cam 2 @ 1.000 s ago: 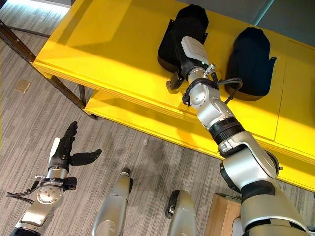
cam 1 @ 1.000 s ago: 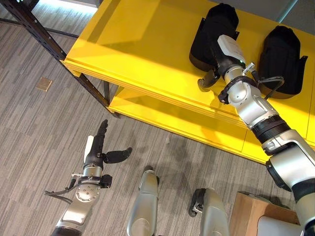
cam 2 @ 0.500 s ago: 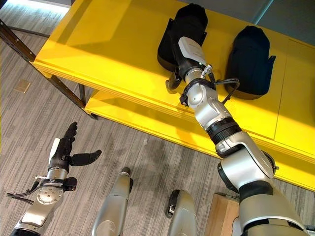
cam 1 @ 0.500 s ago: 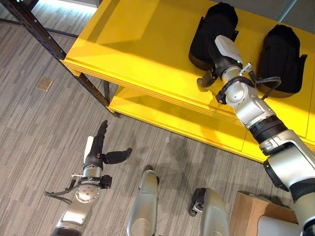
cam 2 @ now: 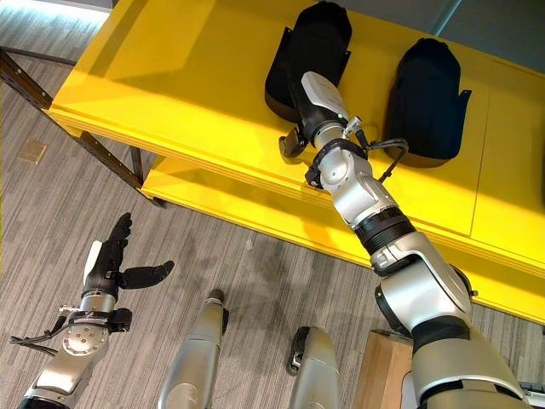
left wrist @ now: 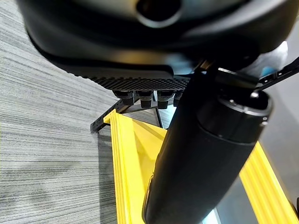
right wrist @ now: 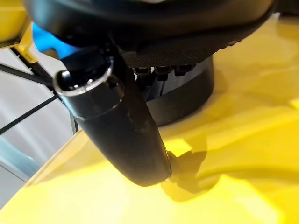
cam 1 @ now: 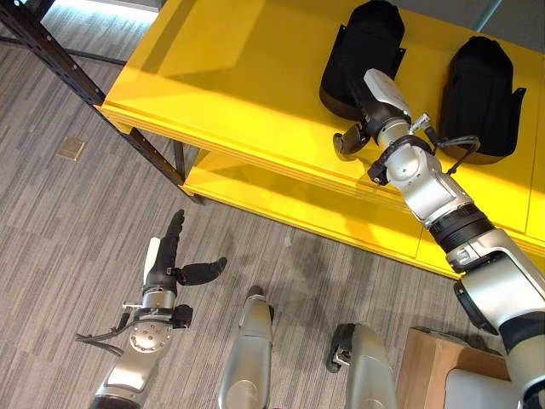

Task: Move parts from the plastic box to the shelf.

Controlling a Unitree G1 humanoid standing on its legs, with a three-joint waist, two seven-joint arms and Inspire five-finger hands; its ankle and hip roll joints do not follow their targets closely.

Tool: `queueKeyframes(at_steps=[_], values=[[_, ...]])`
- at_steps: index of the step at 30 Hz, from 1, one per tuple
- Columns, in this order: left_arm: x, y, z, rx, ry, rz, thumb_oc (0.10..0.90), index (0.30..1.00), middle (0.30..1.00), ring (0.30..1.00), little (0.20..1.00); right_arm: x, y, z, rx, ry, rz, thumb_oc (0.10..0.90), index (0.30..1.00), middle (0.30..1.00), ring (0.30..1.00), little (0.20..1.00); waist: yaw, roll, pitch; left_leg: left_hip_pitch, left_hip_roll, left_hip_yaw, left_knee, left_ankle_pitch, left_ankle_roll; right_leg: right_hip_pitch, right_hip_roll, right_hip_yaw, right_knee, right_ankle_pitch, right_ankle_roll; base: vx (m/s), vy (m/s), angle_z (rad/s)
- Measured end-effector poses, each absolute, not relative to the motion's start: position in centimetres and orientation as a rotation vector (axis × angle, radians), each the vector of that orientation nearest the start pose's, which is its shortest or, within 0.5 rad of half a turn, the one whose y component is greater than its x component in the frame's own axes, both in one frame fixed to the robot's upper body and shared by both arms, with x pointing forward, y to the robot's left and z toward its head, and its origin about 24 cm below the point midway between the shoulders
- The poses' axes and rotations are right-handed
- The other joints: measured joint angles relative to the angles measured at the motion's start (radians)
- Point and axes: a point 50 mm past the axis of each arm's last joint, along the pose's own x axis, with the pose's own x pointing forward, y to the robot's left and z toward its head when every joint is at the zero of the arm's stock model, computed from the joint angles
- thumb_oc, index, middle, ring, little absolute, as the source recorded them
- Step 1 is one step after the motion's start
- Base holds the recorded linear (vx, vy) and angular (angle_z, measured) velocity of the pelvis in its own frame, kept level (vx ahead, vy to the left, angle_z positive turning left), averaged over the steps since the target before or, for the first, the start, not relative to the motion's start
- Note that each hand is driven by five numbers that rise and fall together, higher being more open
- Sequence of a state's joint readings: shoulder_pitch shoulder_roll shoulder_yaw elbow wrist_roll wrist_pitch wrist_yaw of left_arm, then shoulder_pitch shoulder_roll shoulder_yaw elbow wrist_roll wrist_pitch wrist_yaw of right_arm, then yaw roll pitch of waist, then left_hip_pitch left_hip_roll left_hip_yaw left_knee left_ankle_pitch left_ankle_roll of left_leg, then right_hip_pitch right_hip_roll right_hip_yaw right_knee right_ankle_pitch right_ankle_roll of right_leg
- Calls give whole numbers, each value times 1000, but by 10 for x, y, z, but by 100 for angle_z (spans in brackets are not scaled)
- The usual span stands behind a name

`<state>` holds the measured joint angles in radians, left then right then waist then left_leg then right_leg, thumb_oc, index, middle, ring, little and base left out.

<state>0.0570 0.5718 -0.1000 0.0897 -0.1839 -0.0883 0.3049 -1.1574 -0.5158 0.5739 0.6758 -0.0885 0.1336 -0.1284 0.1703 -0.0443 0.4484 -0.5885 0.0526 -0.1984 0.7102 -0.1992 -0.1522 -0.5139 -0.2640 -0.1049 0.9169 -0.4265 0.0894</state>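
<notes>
Since the earlier frame the right hand (cam 1: 368,109) had drawn slightly back from the left black part (cam 1: 364,43) on the yellow shelf (cam 1: 238,85) — fingers straight, thumb apart. Another part (cam 1: 479,85) lay right. Left hand (cam 1: 170,260) hung spread over the floor.

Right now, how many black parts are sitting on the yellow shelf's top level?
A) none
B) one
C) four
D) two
D: two black parts lie side by side on the yellow shelf, the left part right by the right hand and the right part further along; the left hand hangs open above the floor.
</notes>
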Motion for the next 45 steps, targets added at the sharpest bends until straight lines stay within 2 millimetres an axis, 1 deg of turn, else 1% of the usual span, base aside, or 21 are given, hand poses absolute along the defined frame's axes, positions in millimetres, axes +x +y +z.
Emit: queueKeyframes(at_steps=[1,3,6,9,12,14,16,23,36,39,42,45], values=[[238,258,46,395,31,230,900,1000,1000,1000,1000,408,-133,243,-922,-321,36,900,1000,1000,1000,1000,0,0,0,0,0,0,0,0,0,0,0,0,0,0,0,0,0,0],[238,259,47,395,28,234,900,1000,1000,1000,1000,409,-136,241,-871,-299,30,900,1000,1000,1000,1000,-1,0,0,1,1,0,0,0,0,0,1,1,0,0,-1,0,0,0],[239,259,48,390,26,233,900,1000,1000,1000,1000,412,-132,240,-733,-273,38,900,1000,1000,1000,1000,0,0,0,4,2,1,-1,1,-1,2,3,1,0,1,-2,0,0,0],[239,259,48,390,26,230,900,1000,1000,1000,1000,414,-121,244,-648,-265,79,900,1000,1000,1000,1000,1,0,0,5,6,1,0,1,-2,2,4,1,0,2,-3,0,0,0],[241,259,49,391,23,229,900,1000,1000,1000,1000,412,-98,244,-562,-272,159,900,1000,1000,1000,1000,6,0,0,5,7,1,0,1,-2,2,6,1,0,2,-3,0,0,0],[243,259,51,391,16,224,900,1000,1000,1000,1000,411,-90,243,-510,-267,197,900,1000,1000,1000,1000,16,-1,-1,5,8,1,0,1,-2,2,6,1,0,2,-4,0,0,0],[245,258,53,390,10,215,900,1000,1000,1000,1000,411,-87,243,-482,-266,216,900,1000,1000,1000,1000,26,-1,-1,5,8,0,0,1,-2,2,7,1,0,2,-4,0,0,0],[244,258,52,393,14,208,900,1000,1000,1000,1000,409,-79,242,-493,-268,276,900,1000,1000,1000,1000,29,-3,-2,3,8,-1,1,2,-3,2,7,-1,0,3,-4,0,0,0],[244,258,52,392,15,207,900,1000,1000,1000,1000,408,-77,243,-486,-263,307,900,1000,1000,1000,1000,29,-16,-4,-1,11,-5,2,3,-4,1,10,-6,0,4,-5,0,0,0],[244,258,52,392,15,207,900,1000,1000,1000,1000,408,-77,243,-489,-260,319,900,1000,1000,1000,1000,28,-25,-5,-1,13,-6,2,3,-5,1,11,-6,-1,4,-6,0,0,0],[244,260,53,399,15,206,900,1000,1000,1000,1000,408,-78,244,-501,-262,331,900,1000,1000,1000,1000,26,-41,-4,-2,13,-6,2,3,-5,0,12,-6,-1,4,-6,0,0,0],[245,260,53,401,17,204,900,1000,1000,1000,1000,407,-81,245,-522,-262,343,900,1000,1000,1000,1000,26,-45,-4,-3,13,-6,2,3,-5,0,12,-6,-3,5,-6,0,0,0]])
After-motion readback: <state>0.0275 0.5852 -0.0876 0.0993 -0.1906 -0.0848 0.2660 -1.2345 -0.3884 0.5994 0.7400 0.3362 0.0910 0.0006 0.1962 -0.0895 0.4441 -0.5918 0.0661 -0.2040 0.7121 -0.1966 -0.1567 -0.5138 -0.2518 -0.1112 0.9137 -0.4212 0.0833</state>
